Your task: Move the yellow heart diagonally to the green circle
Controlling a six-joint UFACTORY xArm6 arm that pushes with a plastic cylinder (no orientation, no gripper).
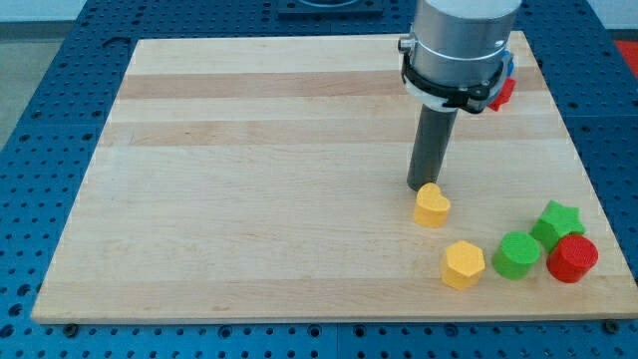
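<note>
While we looked at the wooden tabletop (249, 179), we saw that our arm carried no pincer at all, only a straight dark rod, so nothing was held by it. My tip (420, 187) stood on the wood at about 11 o'clock from the yellow heart (432, 206), just beside its upper edge; whether the two really touched, we could not tell. The yellow heart lay in the lower right part of the tabletop, apart from the other blocks. At about 5 o'clock from the heart, near it, lay the yellow hexagon (464, 264). The green circle (516, 255) was at about 4 o'clock from the heart, just beside the hexagon at its 3 o'clock side. The green star (557, 222) stood at 1 o'clock from the green circle, and the red cylinder (572, 258) lay at 3 o'clock from the circle, touching or nearly touching both green blocks. Near the top right corner of the tabletop, a red block (501, 93) and a blue block (509, 64) were partly hidden behind the grey body of the arm (461, 45), and their shapes could not be made out.
</note>
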